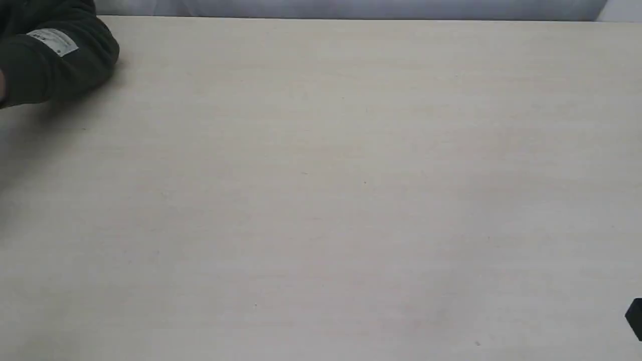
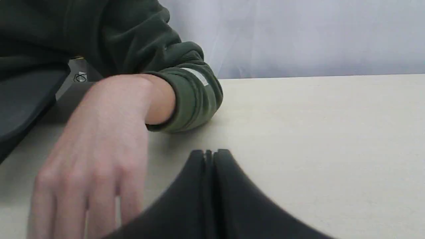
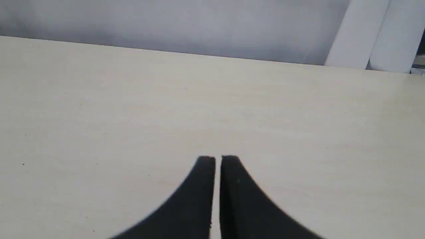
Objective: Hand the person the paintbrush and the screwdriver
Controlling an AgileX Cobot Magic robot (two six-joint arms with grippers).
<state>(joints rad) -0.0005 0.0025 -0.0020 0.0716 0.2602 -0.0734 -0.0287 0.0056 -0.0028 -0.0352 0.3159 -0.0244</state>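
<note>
Pale tabletop (image 1: 321,200) bare of tools, with the person's hand (image 2: 99,142) just beside a closed left gripper (image 2: 210,152).
Neither the paintbrush nor the screwdriver shows in any view, so I cannot tell where they are; judged from that, the handover looks finished or nearly so. The hand is palm down over the tabletop, its fingers blurred, and a dark green sleeve cuff (image 2: 186,103) with a white label sits at the wrist. The left gripper's jaws are pressed together on nothing. The right gripper (image 3: 218,158) hangs high over bare table, well apart from the person, its jaws drawn to a thin slit and empty. The sound way through this step is to hold the left arm motionless until the hand clears, then draw away from it, not across it. Both wrists point roughly level toward the grey backdrop (image 3: 166,23).
</note>
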